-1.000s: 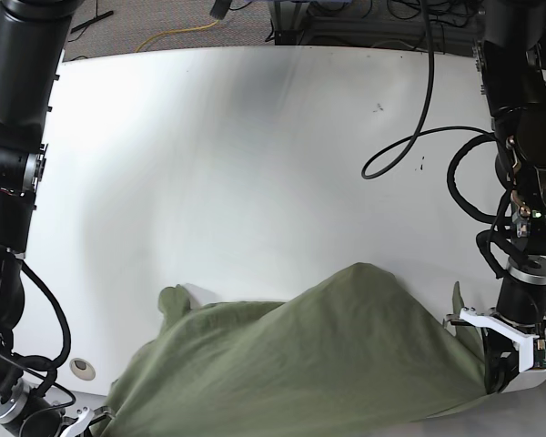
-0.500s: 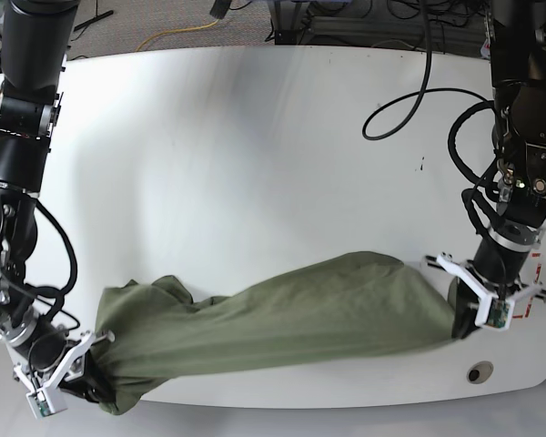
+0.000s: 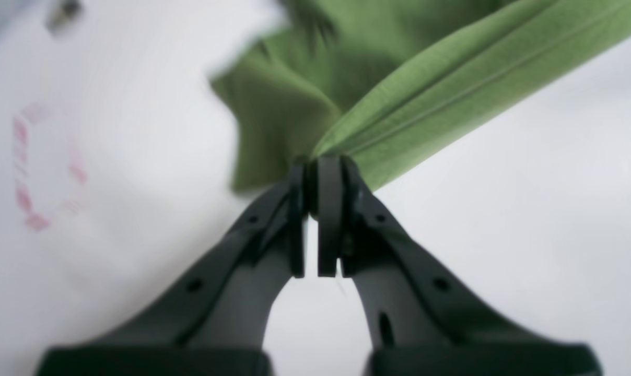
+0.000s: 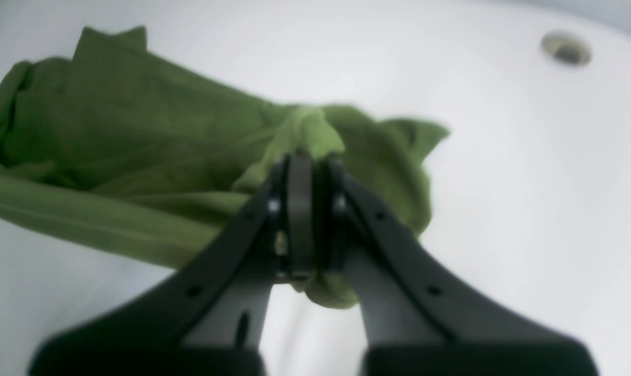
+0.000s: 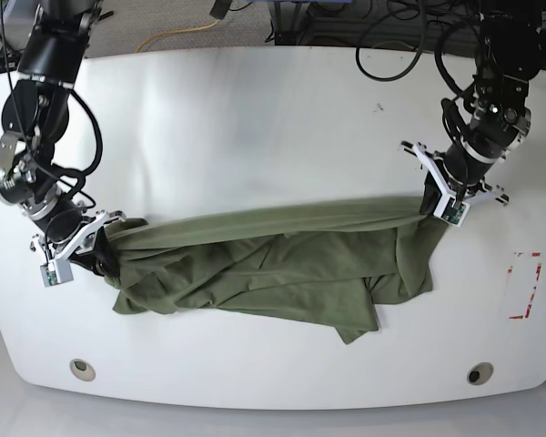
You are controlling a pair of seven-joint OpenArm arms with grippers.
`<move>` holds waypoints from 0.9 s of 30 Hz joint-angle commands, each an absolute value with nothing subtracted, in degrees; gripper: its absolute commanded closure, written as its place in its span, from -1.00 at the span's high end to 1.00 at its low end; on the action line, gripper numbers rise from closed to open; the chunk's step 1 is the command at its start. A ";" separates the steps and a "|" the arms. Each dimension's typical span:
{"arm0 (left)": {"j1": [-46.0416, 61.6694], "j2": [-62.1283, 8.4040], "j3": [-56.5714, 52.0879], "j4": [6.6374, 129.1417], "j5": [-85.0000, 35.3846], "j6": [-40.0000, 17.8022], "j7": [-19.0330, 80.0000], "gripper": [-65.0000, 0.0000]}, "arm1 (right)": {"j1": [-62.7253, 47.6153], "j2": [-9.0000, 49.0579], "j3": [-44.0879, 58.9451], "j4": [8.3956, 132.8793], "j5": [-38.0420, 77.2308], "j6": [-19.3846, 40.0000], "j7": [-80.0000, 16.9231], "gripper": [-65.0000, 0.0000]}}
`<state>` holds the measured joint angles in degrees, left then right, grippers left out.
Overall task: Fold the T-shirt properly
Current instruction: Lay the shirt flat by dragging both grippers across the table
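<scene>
In the left wrist view, the left pincer [image 3: 318, 172] is closed tight on a bunched edge of the shirt [image 3: 399, 89]. A taut band of green cloth runs from the tips up to the right, and looser folds hang behind on the left. The white tabletop [image 3: 529, 198] lies below, with a blurred red mark [image 3: 33, 167] at the left.

In the right wrist view, the right pincer [image 4: 302, 167] is also closed, with a wad of shirt [image 4: 138, 141] squeezed between its tips and a small lump of cloth poking out beneath them. The rest of the shirt spreads to the left in rumpled folds on the tabletop [image 4: 529, 183]. A round hole [image 4: 566, 48] shows at the far right.

In the base view, the shirt [image 5: 273, 273] stretches across the middle of the tabletop [image 5: 255, 118], its upper edge pulled nearly straight between the two pincers and the body sagging in wrinkles toward the near side. The left pincer [image 5: 439, 202] holds the right end, and the right pincer [image 5: 96, 246] holds the left end. A red rectangle outline [image 5: 525, 285] sits near the right edge, apart from the shirt. Two round holes [image 5: 82, 369] lie along the near edge.
</scene>
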<state>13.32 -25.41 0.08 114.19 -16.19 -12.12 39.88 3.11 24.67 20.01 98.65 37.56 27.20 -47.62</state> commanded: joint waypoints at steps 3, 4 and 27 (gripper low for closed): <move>15.96 -26.15 -0.48 115.21 -16.13 -11.82 38.46 -1.00 | -1.54 22.55 23.78 102.37 38.11 27.30 -45.85 -1.00; 17.01 -26.24 -0.48 115.21 -16.13 -11.82 38.46 -1.00 | -3.12 22.02 24.40 102.64 38.11 27.30 -45.85 -1.00; 36.62 -25.98 -11.38 115.21 -16.40 -11.82 38.46 -1.00 | -20.97 12.70 30.99 102.90 38.20 27.30 -45.85 -1.00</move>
